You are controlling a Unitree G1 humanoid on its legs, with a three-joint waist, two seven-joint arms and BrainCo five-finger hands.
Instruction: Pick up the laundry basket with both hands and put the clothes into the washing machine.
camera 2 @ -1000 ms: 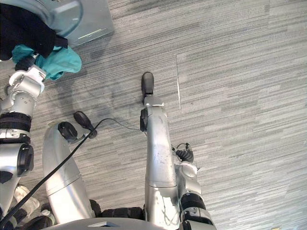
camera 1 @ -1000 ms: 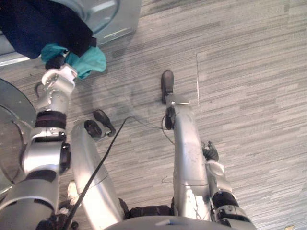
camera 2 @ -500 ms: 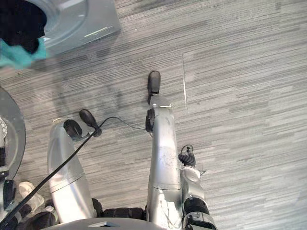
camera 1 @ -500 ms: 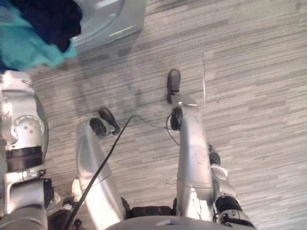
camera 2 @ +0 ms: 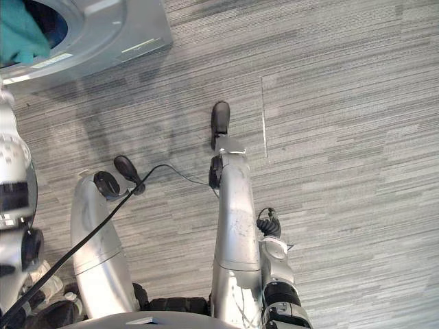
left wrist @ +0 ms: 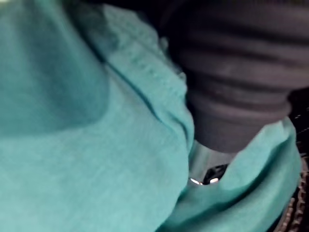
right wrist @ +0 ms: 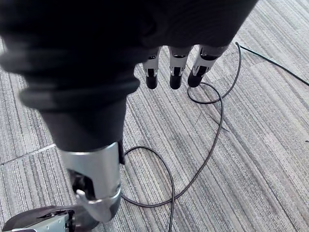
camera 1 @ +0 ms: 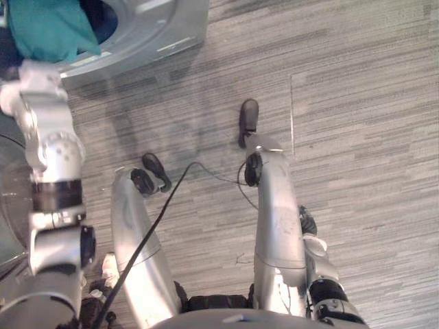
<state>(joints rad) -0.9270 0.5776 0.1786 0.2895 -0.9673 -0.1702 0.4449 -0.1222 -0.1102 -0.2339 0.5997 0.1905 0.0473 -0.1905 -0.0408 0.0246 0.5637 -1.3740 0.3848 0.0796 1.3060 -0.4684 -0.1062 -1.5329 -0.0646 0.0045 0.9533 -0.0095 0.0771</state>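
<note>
A teal garment (camera 1: pixel 48 27) lies bunched at the round opening of the silver washing machine (camera 1: pixel 158 31) at the top left. My left arm reaches up to it. The teal cloth (left wrist: pixel 72 145) wraps over my left hand (left wrist: pixel 231 72), so its fingers are hidden. Dark blue (camera 1: pixel 103 10) shows inside the opening behind the teal cloth. My right hand (right wrist: pixel 174 72) hangs low at my right side over the floor, fingers straight and holding nothing; it also appears as a small dark shape (camera 1: pixel 305 223) in the left eye view.
Grey striped carpet tiles (camera 1: pixel 357 103) cover the floor to the right of the machine. The machine's open round door (camera 1: pixel 8 205) stands at the far left edge beside my left arm.
My left arm has swung up and left, carrying the teal and dark clothes from in front of the machine up to its opening. The dark garment no longer hangs outside. The right arm stays put.
</note>
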